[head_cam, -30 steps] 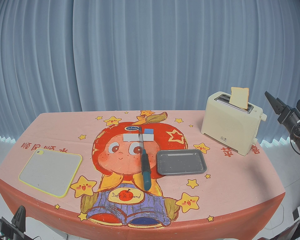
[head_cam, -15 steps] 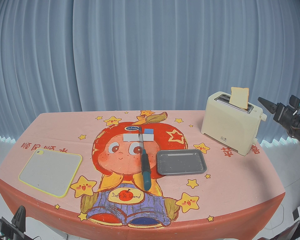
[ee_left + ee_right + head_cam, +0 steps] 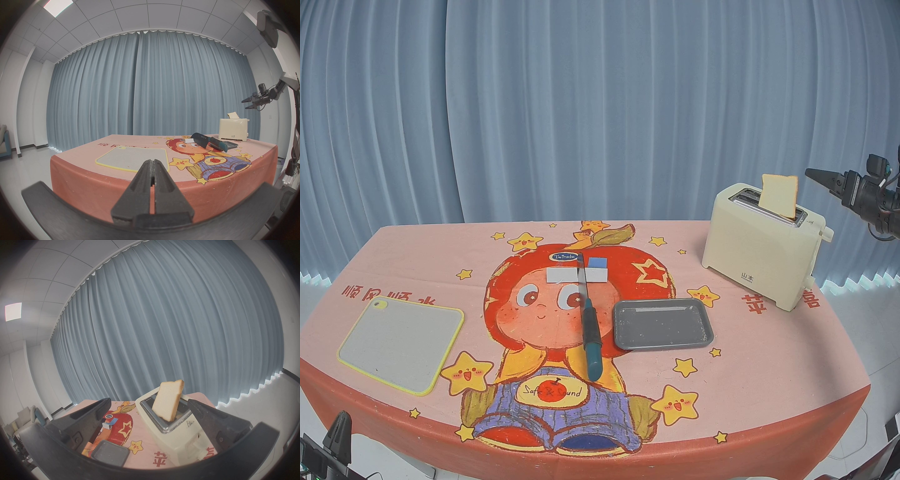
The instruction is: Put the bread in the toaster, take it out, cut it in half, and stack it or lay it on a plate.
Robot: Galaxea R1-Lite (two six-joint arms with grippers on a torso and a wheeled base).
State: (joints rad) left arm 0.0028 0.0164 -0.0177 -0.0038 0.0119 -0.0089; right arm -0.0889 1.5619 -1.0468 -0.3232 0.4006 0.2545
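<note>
A slice of bread (image 3: pixel 780 195) stands tilted in a slot of the cream toaster (image 3: pixel 759 250) at the table's back right, its upper half sticking out. My right gripper (image 3: pixel 822 178) hangs open just right of the toaster, level with the top of the slice, fingers pointing toward it. In the right wrist view the bread (image 3: pixel 168 400) and toaster (image 3: pixel 175 433) sit ahead of the gripper (image 3: pixel 149 402). A teal-handled knife (image 3: pixel 589 328) lies mid-table beside a grey plate (image 3: pixel 662 323). My left gripper (image 3: pixel 153 175) is shut, low off the table's front left corner.
A grey cutting board with a yellow rim (image 3: pixel 400 344) lies at the front left. The knife's blade rests on a small white and blue block (image 3: pixel 578 273). A cartoon-printed pink cloth covers the table, and a blue curtain hangs close behind it.
My right gripper has risen and swung left toward the toaster, now level with the bread's top. Nothing on the table has moved.
</note>
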